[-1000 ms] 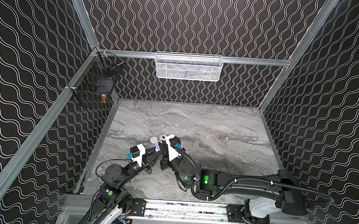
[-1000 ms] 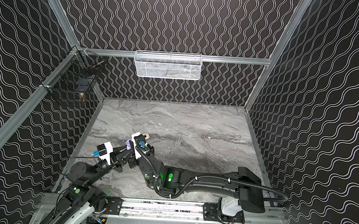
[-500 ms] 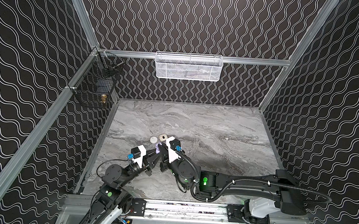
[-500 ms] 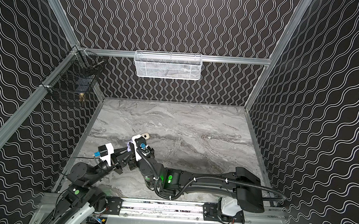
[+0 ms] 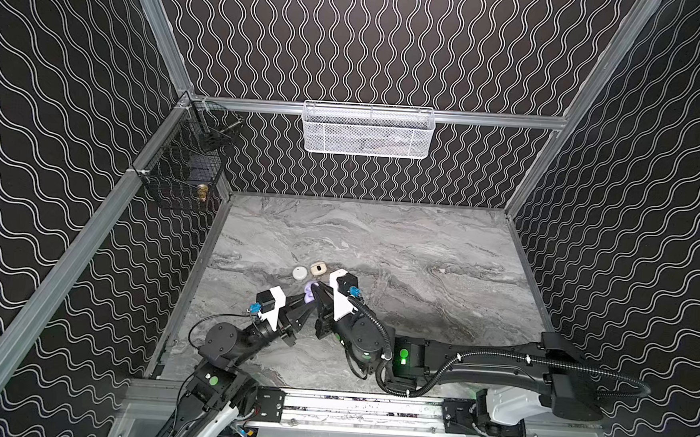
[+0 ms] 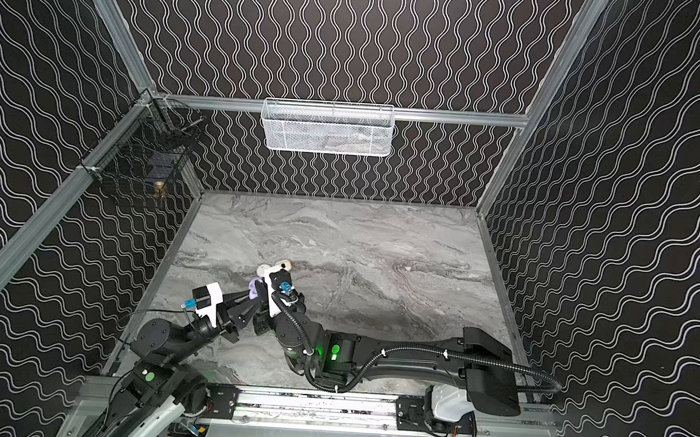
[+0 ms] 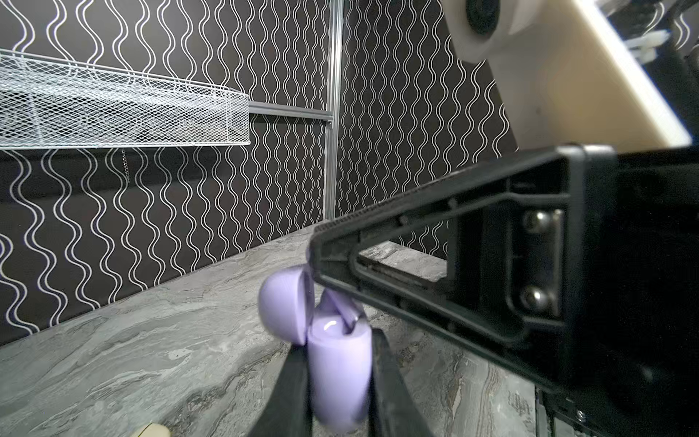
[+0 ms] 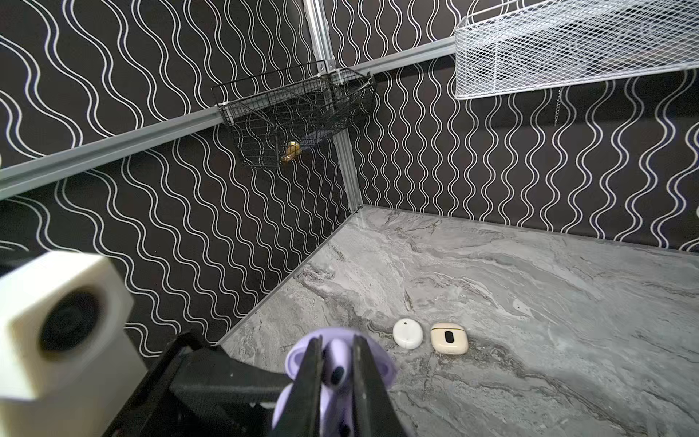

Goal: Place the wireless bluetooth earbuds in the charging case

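In the left wrist view my left gripper [image 7: 338, 363] is shut on the body of a lavender charging case [image 7: 338, 378], which it holds upright above the marble table with its lid [image 7: 283, 306] swung open. My right gripper [image 8: 336, 357] is shut on a lavender earbud [image 8: 336, 369], held at the case's open top, where the left wrist view shows the earbud [image 7: 338, 304] partly inside. Whether it is seated I cannot tell. In both top views the two grippers meet at the case [image 5: 308, 294] [image 6: 254, 289], left of centre.
A round white closed case [image 8: 407, 333] [image 5: 299, 272] and a beige closed case [image 8: 449, 338] [image 5: 318, 269] lie on the table just beyond the grippers. A white mesh basket [image 5: 366, 131] hangs on the back wall. A black wire basket [image 5: 185, 168] hangs in the left rear corner.
Both grippers stay shut and together at the lavender case. The pair has shifted very slightly toward the front of the table.
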`<control>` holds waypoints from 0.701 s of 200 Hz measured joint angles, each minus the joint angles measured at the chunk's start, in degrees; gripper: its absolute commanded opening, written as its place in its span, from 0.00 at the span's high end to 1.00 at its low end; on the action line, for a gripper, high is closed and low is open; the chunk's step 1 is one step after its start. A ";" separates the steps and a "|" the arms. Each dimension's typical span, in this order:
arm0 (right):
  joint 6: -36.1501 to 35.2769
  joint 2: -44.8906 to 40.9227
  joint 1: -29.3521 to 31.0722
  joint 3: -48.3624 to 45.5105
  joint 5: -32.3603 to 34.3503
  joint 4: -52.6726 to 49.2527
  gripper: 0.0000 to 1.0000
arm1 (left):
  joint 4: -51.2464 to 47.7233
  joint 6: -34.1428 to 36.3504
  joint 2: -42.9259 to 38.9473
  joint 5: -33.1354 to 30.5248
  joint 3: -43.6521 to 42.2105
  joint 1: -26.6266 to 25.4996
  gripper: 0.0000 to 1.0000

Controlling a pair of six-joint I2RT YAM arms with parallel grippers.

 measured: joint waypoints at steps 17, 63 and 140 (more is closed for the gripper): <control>0.00 0.28 0.17 -0.13 0.55 0.76 1.00 | 0.15 0.04 -0.04 0.07 -0.13 0.00 1.00; 0.02 0.35 0.68 -0.96 1.49 2.82 1.00 | 0.11 0.44 -0.85 0.35 -0.42 0.00 1.00; 0.52 -1.18 2.64 -7.02 4.09 9.31 1.00 | 2.82 2.99 -1.57 3.93 -3.39 0.00 1.00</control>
